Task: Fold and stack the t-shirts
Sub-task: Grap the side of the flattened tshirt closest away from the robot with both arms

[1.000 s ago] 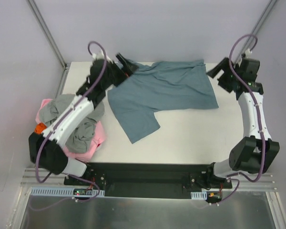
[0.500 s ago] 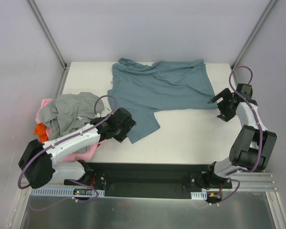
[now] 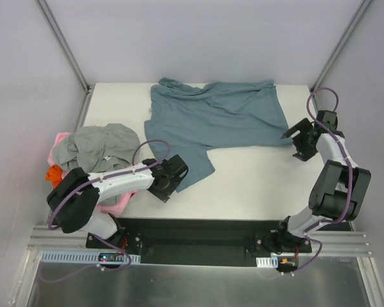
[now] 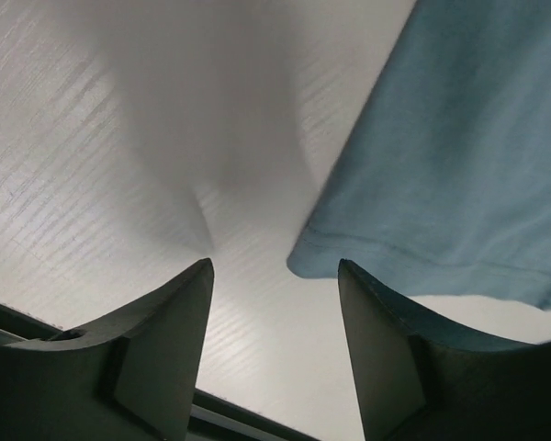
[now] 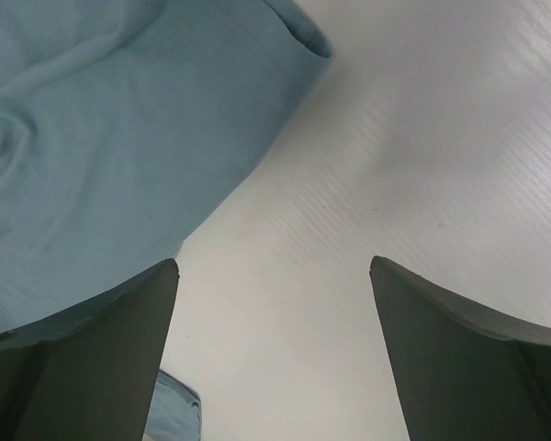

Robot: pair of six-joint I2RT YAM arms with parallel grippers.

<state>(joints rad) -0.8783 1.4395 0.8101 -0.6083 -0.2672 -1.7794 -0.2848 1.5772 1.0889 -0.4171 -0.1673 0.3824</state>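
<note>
Left pincer (image 4: 273,276) beside shirt (image 3: 217,121), spread crosswise (collar leftward)

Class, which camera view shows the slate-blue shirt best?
Top external: the whole slate-blue shirt lies spread out. The left wrist view shows only a hemmed corner, the right wrist view only one edge.

Left gripper (image 4: 275,274) sits low, centre-left in top view, jaws partly apart. Right gripper (image 5: 274,276) at right edge, jaws wide.

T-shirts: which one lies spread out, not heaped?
The slate-blue shirt, opened out on the table; the grey shirt, pink shirt and orange shirt are crumpled together at the left edge.
</note>
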